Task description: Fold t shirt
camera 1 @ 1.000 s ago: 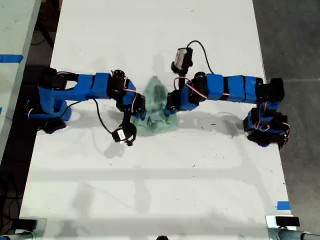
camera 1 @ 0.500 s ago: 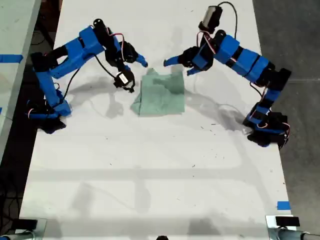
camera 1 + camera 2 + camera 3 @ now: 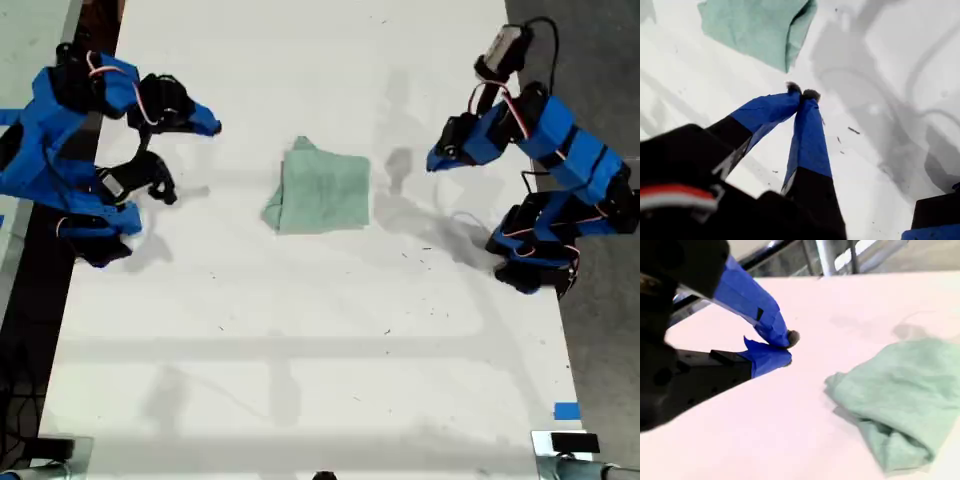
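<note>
**Arms clear, fold to check**

White table (image 3: 300,350) carries the t shirt (image 3: 322,192), a compact bundle lying between both arms. My first gripper (image 3: 802,93) and second gripper (image 3: 788,349) sit empty, tips together, well apart from it. I'd retreat high, avoiding snags.

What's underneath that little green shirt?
The shirt lies folded flat on the white table. Only bare tabletop shows around it; whatever its layers cover is hidden.

my first gripper (image 3: 802,94) jaws closed | my second gripper (image 3: 788,347) likewise (both empty)
</note>
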You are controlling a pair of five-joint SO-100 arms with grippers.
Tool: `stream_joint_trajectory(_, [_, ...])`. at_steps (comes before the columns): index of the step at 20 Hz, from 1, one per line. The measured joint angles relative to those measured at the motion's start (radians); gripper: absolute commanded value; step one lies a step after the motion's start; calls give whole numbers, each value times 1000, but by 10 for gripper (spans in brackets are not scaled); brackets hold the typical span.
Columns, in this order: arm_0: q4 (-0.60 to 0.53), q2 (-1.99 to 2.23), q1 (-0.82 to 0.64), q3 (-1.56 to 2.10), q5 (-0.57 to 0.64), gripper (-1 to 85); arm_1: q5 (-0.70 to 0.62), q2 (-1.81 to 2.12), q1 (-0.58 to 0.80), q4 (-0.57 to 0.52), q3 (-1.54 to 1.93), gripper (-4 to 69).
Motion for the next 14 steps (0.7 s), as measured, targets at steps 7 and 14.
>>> stream_joint_trajectory(7, [-607,606,244,1114,-43,-2,95,822,-319,-209,859,8])
stream_joint_trajectory(14, [-515,1006,238,1341,-26,-2,167,1008,-324,-319,1213,7])
